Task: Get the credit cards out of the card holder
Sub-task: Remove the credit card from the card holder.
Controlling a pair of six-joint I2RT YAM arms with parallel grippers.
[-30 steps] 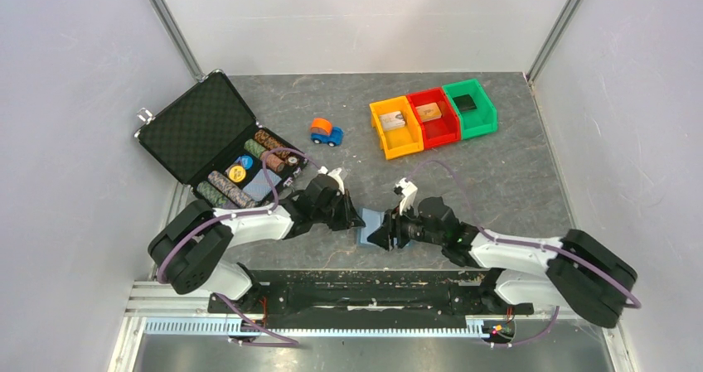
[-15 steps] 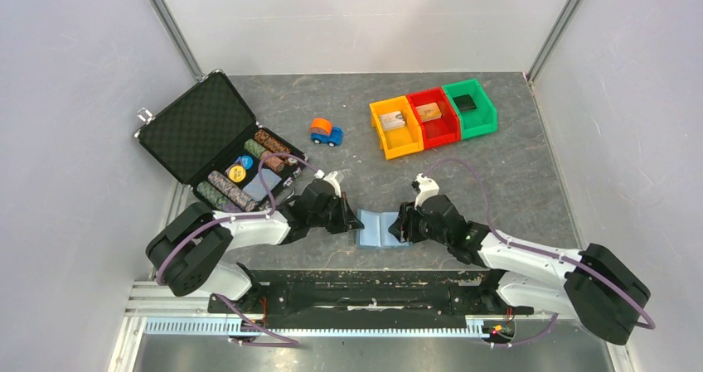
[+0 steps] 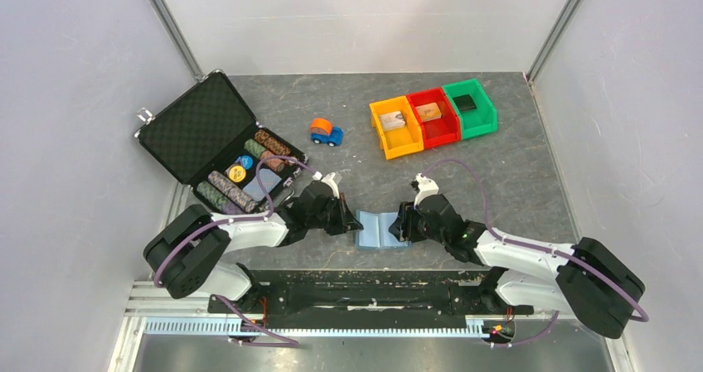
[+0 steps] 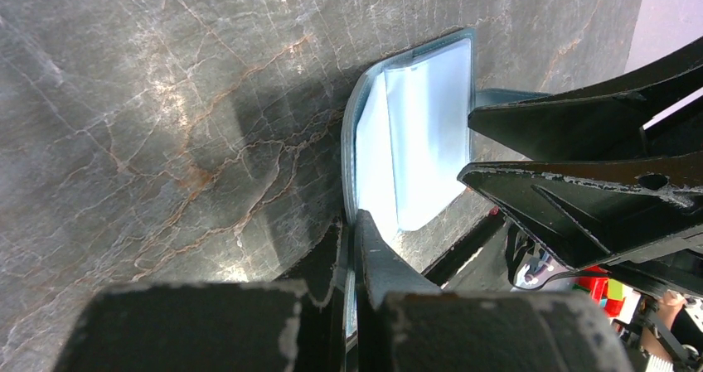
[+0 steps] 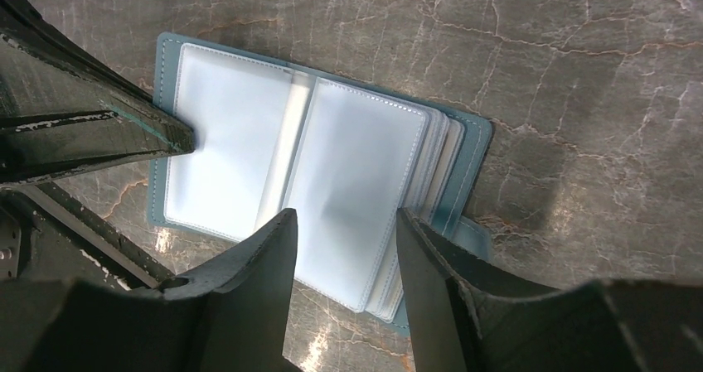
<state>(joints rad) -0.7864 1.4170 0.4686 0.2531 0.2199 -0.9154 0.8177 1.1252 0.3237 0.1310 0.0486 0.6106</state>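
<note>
Left gripper [image 3: 354, 220] jaws clamp the left edge of the limp card holder [image 3: 381, 228]; right gripper [image 3: 401, 224] jaws, open, should pinch a likely slippery sleeve [image 5: 356, 181] edge.

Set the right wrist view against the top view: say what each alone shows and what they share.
Right wrist only: clear sleeves, stacked thicker on the right half. Top only: the chip case, toy car, three bins. Both: the open wallet, the left tool shut on its left edge, the right tool open over it.
</note>
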